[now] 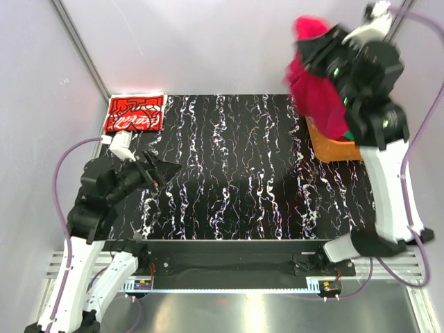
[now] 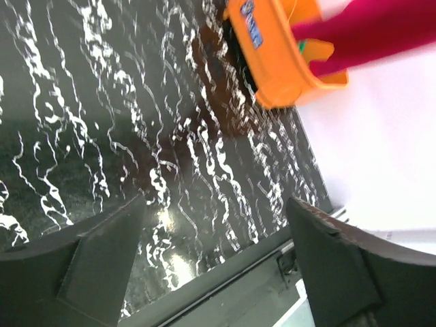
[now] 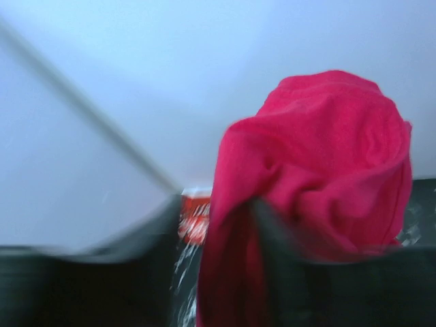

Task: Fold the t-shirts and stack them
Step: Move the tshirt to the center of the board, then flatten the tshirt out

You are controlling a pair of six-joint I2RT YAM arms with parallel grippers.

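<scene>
One big black table [image 1: 229, 173] has white streaks on it. One orange tub [image 1: 331, 150] sits at its right edge. I count three shirts. One plain red shirt [image 1: 318, 90] hangs in the air above the tub, all bunched up. One red shirt with white print [image 1: 134, 113] lies folded flat at the far left corner. One bit of green cloth [image 2: 300, 46] peeks out of the tub.

Two hands work here. The right hand [image 1: 322, 52] pinches the plain red shirt. The left hand [image 2: 214, 231] is wide open over the table and holds nothing.

I think the red shirt is light, soft and floppy. Holding both shoulders should let it spread flat.
</scene>
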